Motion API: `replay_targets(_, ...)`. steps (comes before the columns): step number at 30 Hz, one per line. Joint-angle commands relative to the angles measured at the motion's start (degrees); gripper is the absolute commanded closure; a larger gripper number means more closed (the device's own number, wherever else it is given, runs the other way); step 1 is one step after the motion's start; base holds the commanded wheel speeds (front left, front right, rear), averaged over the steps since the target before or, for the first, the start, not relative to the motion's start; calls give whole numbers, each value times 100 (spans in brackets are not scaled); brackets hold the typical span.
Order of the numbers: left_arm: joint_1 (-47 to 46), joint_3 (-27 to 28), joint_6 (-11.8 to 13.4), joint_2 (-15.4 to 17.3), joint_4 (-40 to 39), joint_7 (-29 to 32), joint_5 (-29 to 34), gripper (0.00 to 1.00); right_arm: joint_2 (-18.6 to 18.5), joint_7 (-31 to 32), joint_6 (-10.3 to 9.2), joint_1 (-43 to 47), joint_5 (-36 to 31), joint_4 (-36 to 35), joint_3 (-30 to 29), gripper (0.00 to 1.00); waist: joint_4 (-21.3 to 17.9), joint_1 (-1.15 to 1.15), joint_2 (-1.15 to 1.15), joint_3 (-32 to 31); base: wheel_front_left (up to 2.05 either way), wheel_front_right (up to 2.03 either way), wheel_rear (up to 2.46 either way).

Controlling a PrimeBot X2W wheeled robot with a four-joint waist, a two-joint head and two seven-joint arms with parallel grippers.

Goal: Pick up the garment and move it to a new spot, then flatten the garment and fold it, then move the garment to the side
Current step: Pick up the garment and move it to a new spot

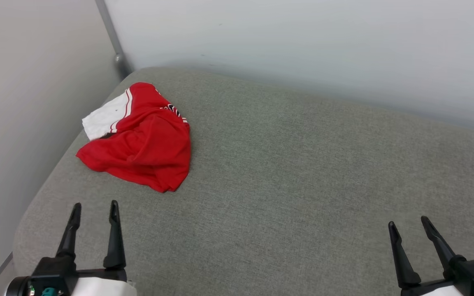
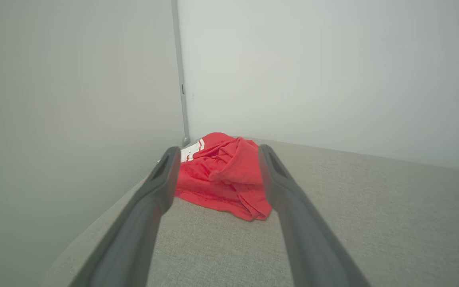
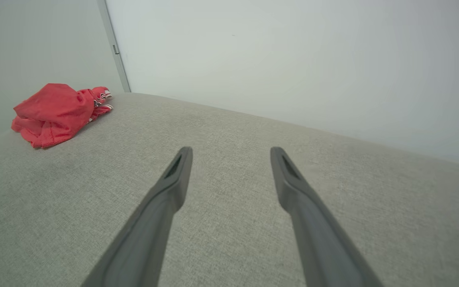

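Garment (image 1: 142,139) lay crumpled in a heap at the far left corner of the grey fabric-covered desk (image 1: 303,172), close to where the two pale walls (image 1: 303,41) met. Red body mostly on top, one white sleeve with striped trim sticking out toward the left wall, a bit of dark print showing at the far edge. Left pincer (image 1: 95,204) open, holding nothing, hovering at the near left edge, pointed at the garment but well short of it. Right pincer (image 1: 408,221) open too, holding nothing, over bare fabric at the near right, well apart from the garment.
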Motion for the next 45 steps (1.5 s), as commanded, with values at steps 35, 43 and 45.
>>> replay_targets(35, -3095, 704, -361, 2607, 3833, 1698, -923, 0, 100, -9, -4, -431, 128, -69, -192, 0, -2568, 0, 0, 1089, 0, 0, 0)
replay_targets(43, -3836, 182, -322, 3423, 4615, 3819, -1648, 0, 212, -10, -4, -599, 128, -165, -274, 0, -2953, 0, 0, 1532, 0, 0, 0)
replay_targets(45, -4015, 126, -187, 3546, 4842, 4472, -1627, 0, 243, -10, -4, -642, 133, -190, -266, 0, -3014, 0, 0, 1634, 0, 0, 0)
